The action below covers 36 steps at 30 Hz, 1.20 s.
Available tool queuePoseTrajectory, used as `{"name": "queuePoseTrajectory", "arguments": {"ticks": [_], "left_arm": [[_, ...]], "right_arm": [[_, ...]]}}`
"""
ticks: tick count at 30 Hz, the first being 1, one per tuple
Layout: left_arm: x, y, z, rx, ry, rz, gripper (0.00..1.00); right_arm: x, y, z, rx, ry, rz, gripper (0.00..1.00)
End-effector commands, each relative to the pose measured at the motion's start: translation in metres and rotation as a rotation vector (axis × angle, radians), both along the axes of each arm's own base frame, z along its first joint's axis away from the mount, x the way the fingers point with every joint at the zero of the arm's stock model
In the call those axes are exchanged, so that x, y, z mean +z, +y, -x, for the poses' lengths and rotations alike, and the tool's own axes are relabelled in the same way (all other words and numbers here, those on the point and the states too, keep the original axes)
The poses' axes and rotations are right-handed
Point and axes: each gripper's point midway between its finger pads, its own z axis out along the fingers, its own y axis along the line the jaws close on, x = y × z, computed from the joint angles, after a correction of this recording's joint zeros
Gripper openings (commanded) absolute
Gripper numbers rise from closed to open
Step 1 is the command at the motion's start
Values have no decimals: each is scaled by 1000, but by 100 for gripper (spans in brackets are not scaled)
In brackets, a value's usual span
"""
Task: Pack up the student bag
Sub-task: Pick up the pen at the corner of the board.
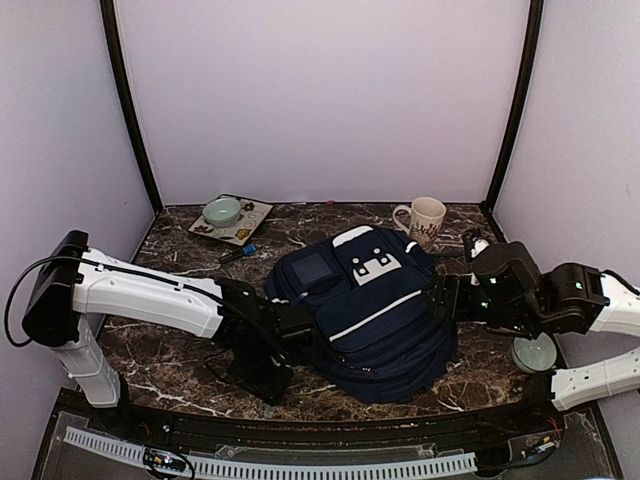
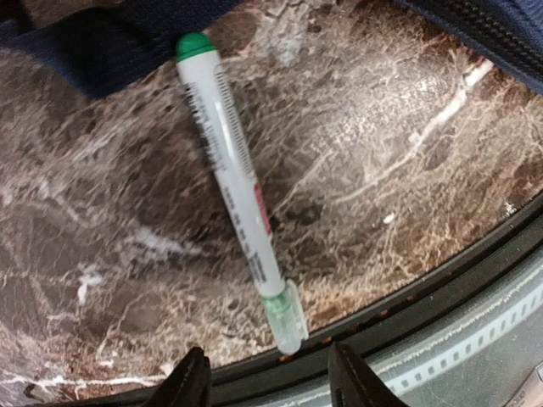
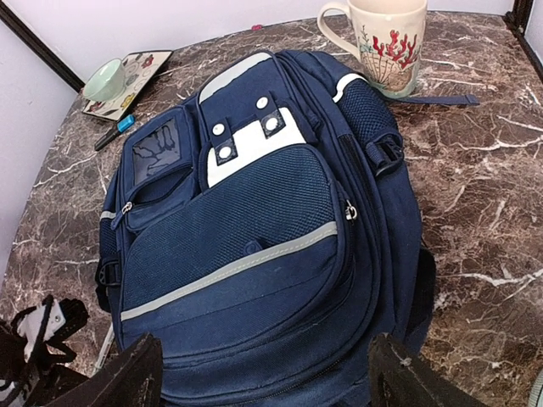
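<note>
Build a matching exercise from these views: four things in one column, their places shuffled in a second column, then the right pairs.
Things
1. student bag
2. mug
3. green-capped marker
4. pale green bowl

Places
A. on the patterned tray, far left corner
B. on the bare table near its front edge, just ahead of the left hand
C. middle of the table
D. far side, right of centre, beside the bag's top

Pairs: 1-C, 2-D, 3-B, 4-A

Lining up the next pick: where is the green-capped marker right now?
Left wrist view: the marker lies flat on the table by its near edge, on the left arm's side, green cap toward a strap of the student bag.
</note>
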Motion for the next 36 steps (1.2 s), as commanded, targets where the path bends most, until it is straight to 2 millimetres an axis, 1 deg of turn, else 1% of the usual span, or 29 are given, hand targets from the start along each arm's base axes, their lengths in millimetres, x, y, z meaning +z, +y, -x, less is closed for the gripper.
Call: {"name": "queuePoseTrajectory", "arguments": {"ticks": [1, 3, 7, 10, 13, 18, 21, 24, 27, 32, 36], "left_arm": [[-6, -12, -5, -4, -16, 26, 47], [-9, -14, -8, 7, -31, 29, 44], [-21, -6, -15, 47, -68, -30, 38], [-29, -3, -17, 68, -79, -46, 36], [-36, 1, -17, 78, -83, -69, 29], [-43, 2, -18, 78, -86, -69, 14], [-43, 6, -19, 89, -102, -79, 10], [-37, 14, -22, 95, -124, -99, 9], [-24, 27, -28, 93, -174, -130, 8], [7, 51, -41, 69, -274, -198, 7], [37, 69, -56, 63, -367, -250, 6]], "right_arm": [[14, 0, -2, -18, -11, -49, 84], [13, -3, -1, -24, -7, -51, 84], [12, -9, 1, -43, 2, -67, 83], [11, -14, 4, -56, 9, -83, 83], [11, -18, 5, -64, 13, -95, 83], [11, -25, 8, -77, 19, -103, 83], [12, -27, 9, -77, 18, -104, 83], [13, -28, 10, -74, 15, -105, 83], [15, -28, 10, -70, 10, -111, 83], [20, -23, 9, -53, -6, -122, 83], [25, -18, 7, -37, -19, -124, 84]]}}
